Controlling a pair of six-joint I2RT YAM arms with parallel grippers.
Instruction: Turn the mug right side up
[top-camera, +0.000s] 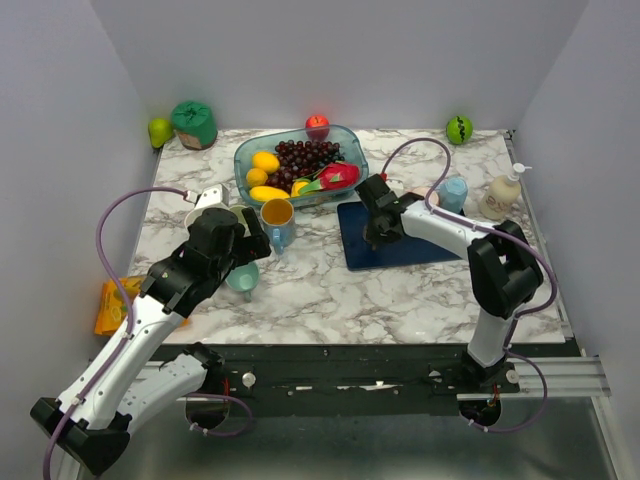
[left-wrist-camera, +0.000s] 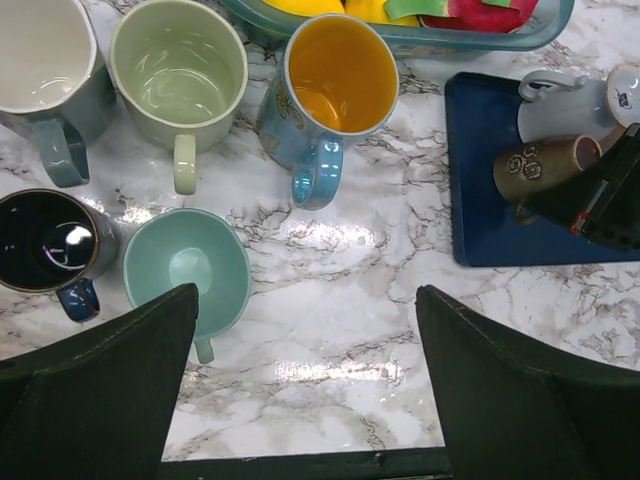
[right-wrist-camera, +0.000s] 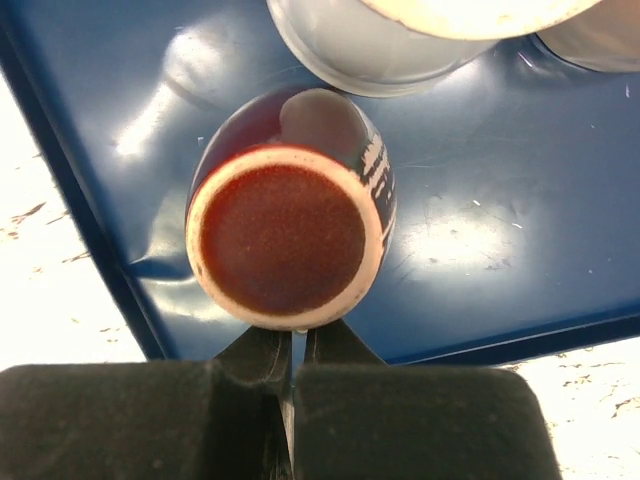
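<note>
The brown mug (right-wrist-camera: 285, 235) is on the blue tray (right-wrist-camera: 480, 230), its unglazed base turned up toward the right wrist camera. In the left wrist view it (left-wrist-camera: 540, 165) looks tilted, with its handle toward my right gripper. My right gripper (right-wrist-camera: 300, 345) is shut at the mug's near edge, on the handle, which is mostly hidden; it also shows in the top view (top-camera: 378, 232). My left gripper (left-wrist-camera: 305, 390) is open and empty above bare marble, beside a teal cup (left-wrist-camera: 185, 275).
Upright mugs stand at the left: pale green (left-wrist-camera: 180, 70), blue with orange inside (left-wrist-camera: 335, 80), dark (left-wrist-camera: 45, 245), blue-grey (left-wrist-camera: 40, 60). A white mug (right-wrist-camera: 380, 40) sits upside down on the tray. A fruit bowl (top-camera: 300, 165) and a soap bottle (top-camera: 503, 195) stand behind.
</note>
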